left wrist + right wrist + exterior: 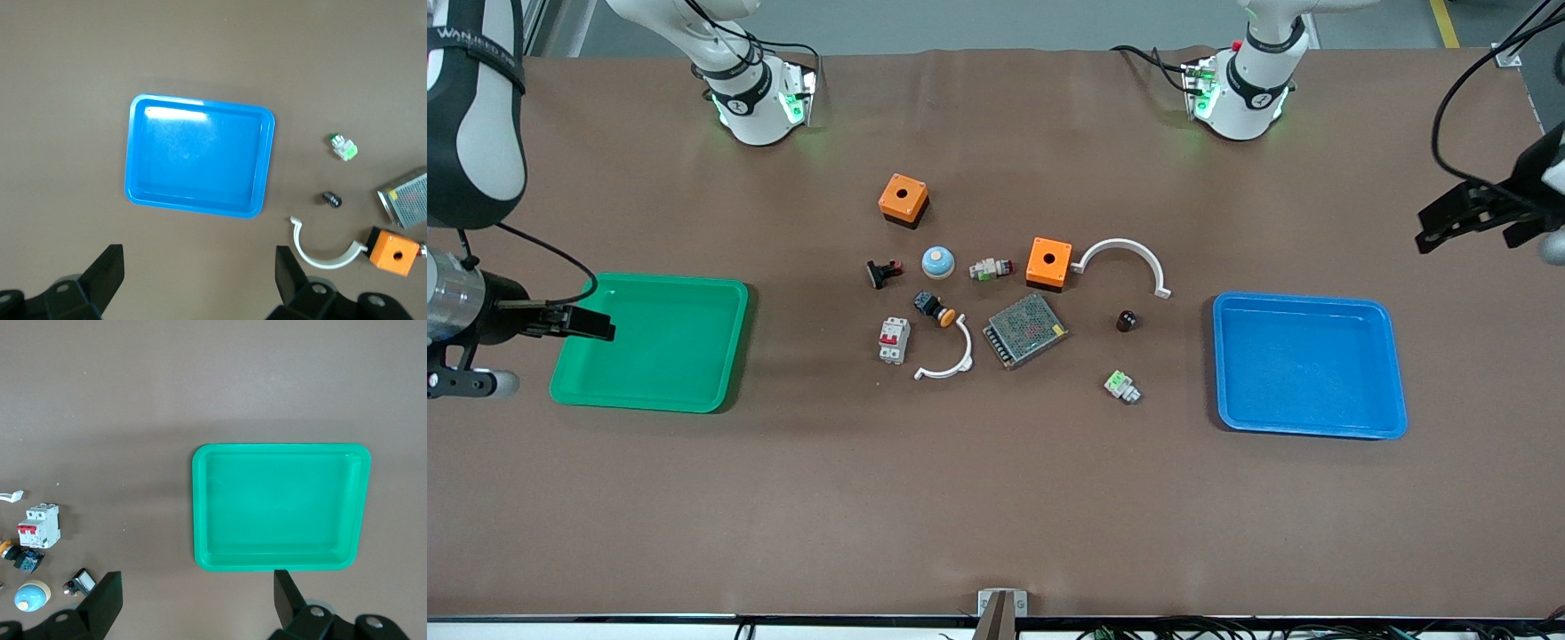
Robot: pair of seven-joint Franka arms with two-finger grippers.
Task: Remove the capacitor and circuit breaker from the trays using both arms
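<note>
The capacitor (1127,321), a tiny black cylinder, lies on the brown table between the metal mesh box and the blue tray (1392,373); it also shows in the left wrist view (331,199). The breaker (893,340), white-grey with red levers, lies toward the green tray (734,356); it also shows in the right wrist view (39,526). My left gripper (1467,218) is open and empty, high over the table beside the blue tray (137,153); its own view shows it too (199,267). My right gripper (578,322) is open and empty, high over the green tray's outer rim (200,520); its own view shows it too (197,590).
Between the trays lie two orange boxes (903,199) (1048,262), two white arcs (1125,258) (951,356), a metal mesh box (1024,330), a blue dome (938,261), a black-and-red switch part (883,272), an orange-capped push-button (935,308) and two white-and-green connectors (991,268) (1121,386).
</note>
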